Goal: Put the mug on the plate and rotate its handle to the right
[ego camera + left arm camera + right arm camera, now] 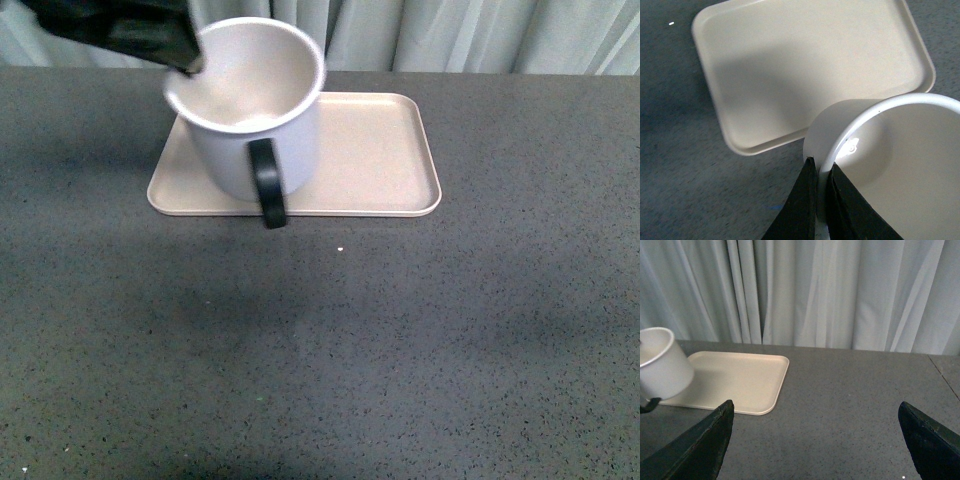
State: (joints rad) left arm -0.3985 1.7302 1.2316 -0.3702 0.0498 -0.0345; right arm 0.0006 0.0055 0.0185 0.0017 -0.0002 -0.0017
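left gripper [822, 167] pinches the mug [255, 110] rim, one finger inside and one outside, leaving the base free to land. mug hangs tilted over the plate [385, 150], 9 o'clock half, probably not touching. handle [268, 183] at 6 o'clock, wants 3. right gripper [815, 412] jaws wide, idle.

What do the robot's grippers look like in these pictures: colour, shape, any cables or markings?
Both are black. The left gripper has two flat, wedge-shaped fingers that narrow to pointed tips; in the front view it is only a dark blur. The right gripper has the same tapered black fingers. No cables or markings show.
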